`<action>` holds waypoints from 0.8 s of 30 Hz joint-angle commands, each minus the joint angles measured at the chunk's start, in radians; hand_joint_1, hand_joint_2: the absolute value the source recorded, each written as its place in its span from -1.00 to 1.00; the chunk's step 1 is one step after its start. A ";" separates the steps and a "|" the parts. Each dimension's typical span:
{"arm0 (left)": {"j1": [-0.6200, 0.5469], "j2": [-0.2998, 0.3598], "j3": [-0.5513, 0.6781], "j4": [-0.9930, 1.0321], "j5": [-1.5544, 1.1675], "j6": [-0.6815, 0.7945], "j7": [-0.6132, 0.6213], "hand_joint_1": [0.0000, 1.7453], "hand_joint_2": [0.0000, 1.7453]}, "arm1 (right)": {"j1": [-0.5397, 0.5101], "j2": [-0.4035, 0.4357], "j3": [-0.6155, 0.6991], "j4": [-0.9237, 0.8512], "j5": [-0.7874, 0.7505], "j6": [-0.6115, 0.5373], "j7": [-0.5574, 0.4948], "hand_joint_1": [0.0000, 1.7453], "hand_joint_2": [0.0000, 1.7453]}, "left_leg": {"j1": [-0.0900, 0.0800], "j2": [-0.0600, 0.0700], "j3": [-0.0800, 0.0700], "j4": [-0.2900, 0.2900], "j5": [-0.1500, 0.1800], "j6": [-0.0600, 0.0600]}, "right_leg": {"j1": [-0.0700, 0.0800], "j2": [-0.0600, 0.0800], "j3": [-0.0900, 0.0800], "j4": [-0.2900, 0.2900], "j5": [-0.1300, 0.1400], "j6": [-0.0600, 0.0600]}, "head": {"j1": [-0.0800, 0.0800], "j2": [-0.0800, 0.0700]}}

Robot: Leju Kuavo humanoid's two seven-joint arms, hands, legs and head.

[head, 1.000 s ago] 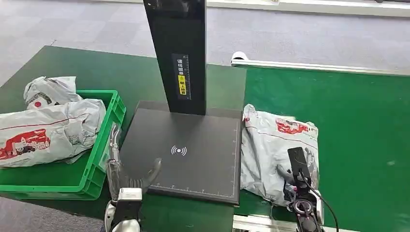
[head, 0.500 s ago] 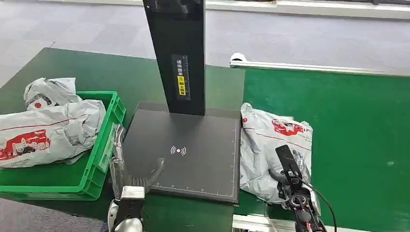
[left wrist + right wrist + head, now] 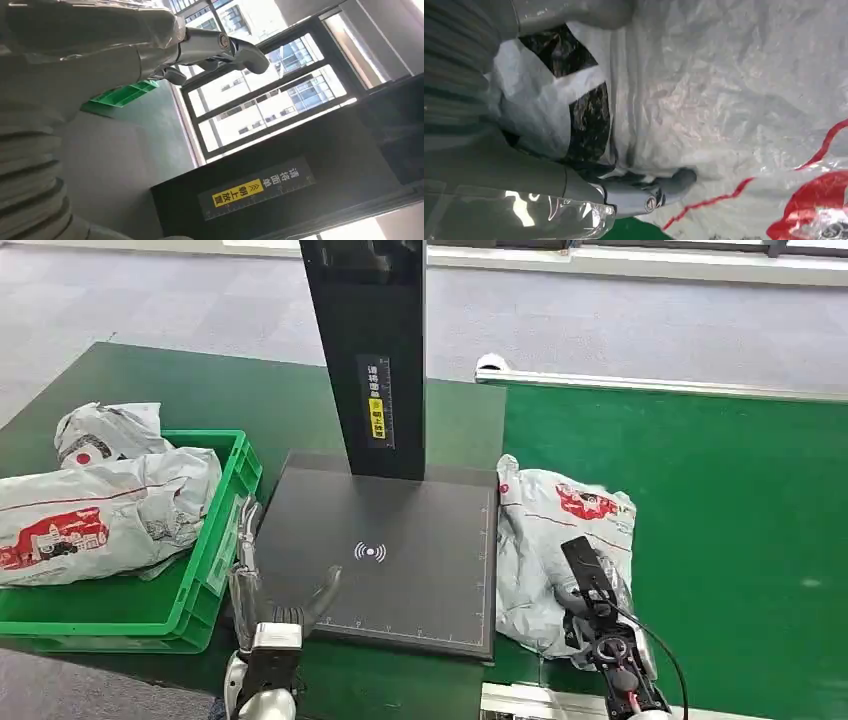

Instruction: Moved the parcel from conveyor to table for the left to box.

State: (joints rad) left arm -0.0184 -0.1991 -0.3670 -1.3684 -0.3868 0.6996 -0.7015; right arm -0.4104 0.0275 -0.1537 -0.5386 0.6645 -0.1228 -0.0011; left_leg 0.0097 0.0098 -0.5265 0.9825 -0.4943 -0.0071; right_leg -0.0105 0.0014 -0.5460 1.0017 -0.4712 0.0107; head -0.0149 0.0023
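Our right hand [image 3: 592, 592] has come down onto the parcel [image 3: 555, 540], lower right of frame, fingers clamped on it. We should keep gripping firmly; left hand [image 3: 262, 602] spread, empty.

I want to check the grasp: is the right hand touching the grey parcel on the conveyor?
Touching. In the right wrist view, the right hand has its fingers pressed into the crumpled plastic of the grey parcel, no gap.

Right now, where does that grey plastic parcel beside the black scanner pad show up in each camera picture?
Head view: parcel right of the pad, under the right hand.
Left wrist view: not in it.
Right wrist view: parcel crumpled close up.
Shared landmark: the red print.
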 commanded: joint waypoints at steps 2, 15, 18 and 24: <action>0.023 0.005 0.044 0.002 -0.026 -0.001 0.003 -1.00 1.00 | -0.007 0.007 -0.025 0.077 -0.009 -0.035 -0.029 1.00 1.00 | 0.000 0.000 -0.009 0.000 0.003 0.001 | 0.000 0.000 -0.007 -0.001 0.004 0.000 | 0.000 0.000; 0.044 0.003 0.063 -0.039 -0.028 -0.001 0.003 -1.00 1.00 | 0.191 0.041 -0.039 -0.500 -0.122 -0.128 -0.142 1.00 1.00 | 0.000 -0.006 -0.015 -0.001 0.000 0.001 | 0.000 -0.004 -0.012 0.000 -0.001 0.000 | 0.000 0.000; 0.057 -0.003 0.073 -0.058 -0.035 -0.001 0.003 -1.00 1.00 | 0.220 0.056 -0.045 -0.588 -0.140 -0.217 -0.201 1.00 1.00 | 0.000 -0.004 -0.017 0.000 0.000 0.001 | 0.000 -0.002 -0.014 0.000 -0.001 0.000 | 0.000 0.000; 0.063 -0.009 0.068 -0.082 -0.044 -0.001 0.003 -1.00 1.00 | 0.387 0.129 -0.094 -1.048 -0.285 -0.423 -0.402 1.00 1.00 | -0.001 -0.007 -0.021 0.000 0.000 0.000 | -0.001 -0.005 -0.018 0.002 -0.002 0.000 | 0.000 0.000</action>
State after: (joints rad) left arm 0.0422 -0.2110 -0.3086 -1.4447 -0.4280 0.7000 -0.7015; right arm -0.1777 0.0710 -0.1713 -1.1197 0.4884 -0.4183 -0.2680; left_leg 0.0096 0.0049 -0.5459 0.9826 -0.4945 -0.0069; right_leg -0.0107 -0.0020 -0.5623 1.0023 -0.4725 0.0111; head -0.0149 0.0023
